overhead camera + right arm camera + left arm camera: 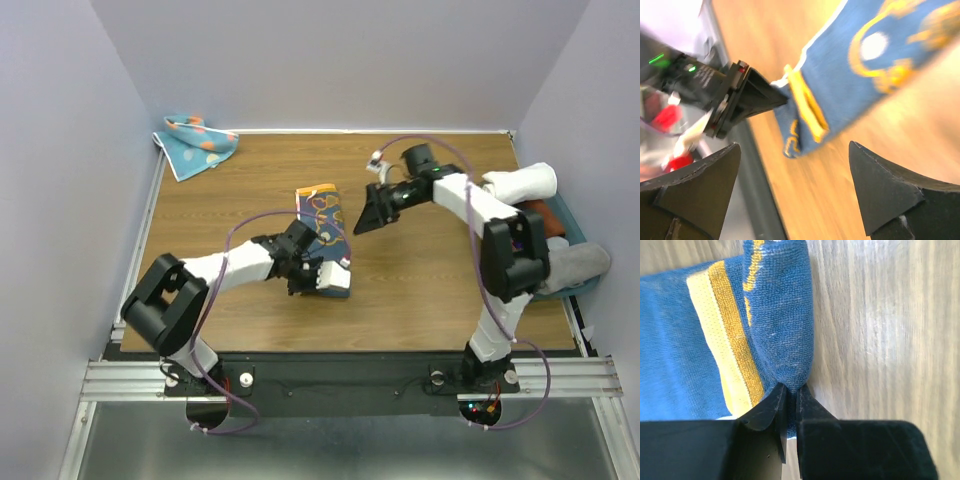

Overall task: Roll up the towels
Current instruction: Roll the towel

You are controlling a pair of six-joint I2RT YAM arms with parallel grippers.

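Left arm's stretched low toward the middle of the table (pixel 220 200), left gripper (pixel 322 278) clamped tight on the near end of the navy-and-mustard towel (pixel 325 225). The right arm folds in from 3 o'clock, right gripper (pixel 368 215) spread wide and empty just beside the cloth. The left wrist view shows that pinch on a rolled fold, and only the overhead shows the dotted light-blue towel (pixel 197 145), crumpled at 11 o'clock.

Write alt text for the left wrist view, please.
The left gripper is shut on a folded edge of the navy towel, which has a yellow stripe. The towel lies on the wooden table, filling the left half of the view.
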